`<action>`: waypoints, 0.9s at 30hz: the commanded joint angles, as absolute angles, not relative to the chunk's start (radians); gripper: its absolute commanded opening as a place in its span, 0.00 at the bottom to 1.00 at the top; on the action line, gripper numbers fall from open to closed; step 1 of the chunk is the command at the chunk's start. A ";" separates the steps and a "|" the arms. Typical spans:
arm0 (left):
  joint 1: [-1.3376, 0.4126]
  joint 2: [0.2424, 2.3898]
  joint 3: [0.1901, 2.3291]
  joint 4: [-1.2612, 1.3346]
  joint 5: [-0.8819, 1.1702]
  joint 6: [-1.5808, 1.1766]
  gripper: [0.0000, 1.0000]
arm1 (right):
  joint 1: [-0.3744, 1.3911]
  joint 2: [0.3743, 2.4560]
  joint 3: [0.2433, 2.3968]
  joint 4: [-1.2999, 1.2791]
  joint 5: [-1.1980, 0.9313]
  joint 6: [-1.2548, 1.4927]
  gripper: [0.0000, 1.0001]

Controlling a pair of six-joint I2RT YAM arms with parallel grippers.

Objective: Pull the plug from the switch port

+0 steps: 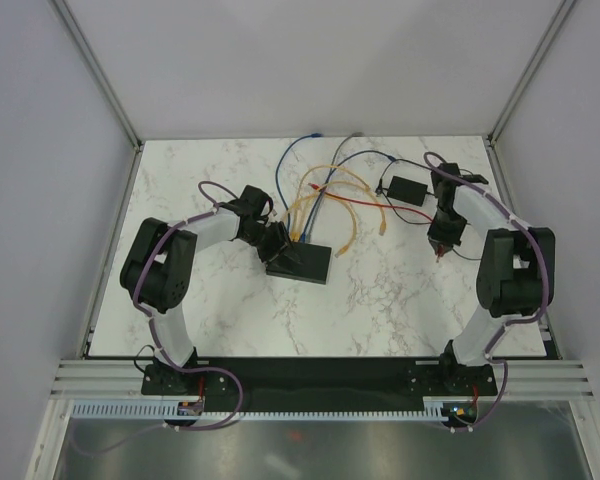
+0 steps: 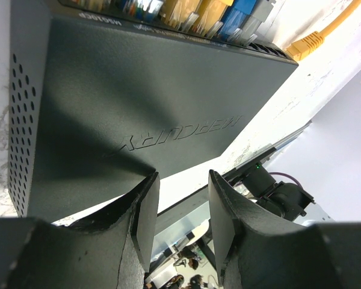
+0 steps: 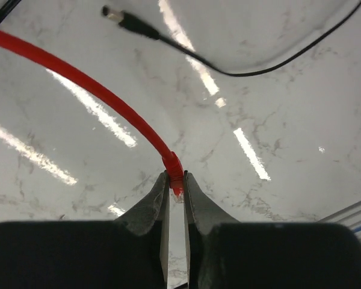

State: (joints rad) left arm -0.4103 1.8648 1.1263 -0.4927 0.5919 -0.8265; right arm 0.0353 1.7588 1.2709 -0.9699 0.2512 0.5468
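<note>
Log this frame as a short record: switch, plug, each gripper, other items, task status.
switch: flat black switch box, mid-table, with yellow, blue and grey plugs seated in its port row
plug: red cable plug, out of the switch, off to its right
left gripper: open, fingers at the switch's edge; contact unclear
right gripper: shut on the red cable plug, above the white marble table
other: small black adapter block; thin black cord lying loose
status: plug appears pulled free
</note>
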 commanded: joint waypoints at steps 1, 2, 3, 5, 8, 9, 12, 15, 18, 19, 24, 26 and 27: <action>-0.413 1.870 1.114 -0.534 0.486 -0.762 0.47 | -0.060 1.715 1.318 -1.023 0.423 0.587 0.00; -0.413 1.870 1.111 -0.532 0.488 -0.762 0.47 | -0.078 1.698 1.324 -1.020 0.431 0.591 0.00; -0.413 1.868 1.109 -0.534 0.486 -0.762 0.48 | -0.095 1.665 1.354 -1.019 0.446 0.586 0.00; -0.413 1.870 1.111 -0.534 0.488 -0.759 0.47 | -0.095 1.637 1.403 -1.019 0.424 0.554 0.00; -0.413 1.878 1.117 -0.532 0.492 -0.756 0.47 | -0.087 1.580 1.514 -1.060 0.304 0.537 0.00; -0.413 1.876 1.118 -0.531 0.492 -0.756 0.47 | -0.081 1.569 1.573 -1.075 0.279 0.531 0.00; -0.413 1.873 1.124 -0.532 0.492 -0.749 0.47 | -0.068 1.526 1.650 -1.129 0.131 0.529 0.00; -0.413 1.873 1.129 -0.532 0.494 -0.739 0.47 | -0.032 1.445 1.709 -1.149 0.061 0.545 0.00; -0.414 1.873 1.132 -0.532 0.497 -0.736 0.47 | 0.026 1.389 1.803 -1.137 0.160 0.523 0.00; -0.414 1.875 1.134 -0.532 0.497 -0.732 0.47 | 0.040 1.370 1.813 -1.076 0.166 0.499 0.00; -0.414 1.870 1.126 -0.532 0.497 -0.721 0.47 | 0.052 1.221 1.769 -0.840 0.017 0.541 0.00; -0.413 1.862 1.120 -0.532 0.500 -0.719 0.47 | 0.052 1.198 1.764 -0.718 -0.060 0.604 0.00; -0.414 1.852 1.114 -0.534 0.500 -0.719 0.48 | 0.054 1.244 1.814 -0.738 -0.066 0.613 0.00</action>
State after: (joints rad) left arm -0.4118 1.8645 1.1313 -0.4950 0.5922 -0.7860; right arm 0.0570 1.2407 1.7458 -0.9161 0.0048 0.5457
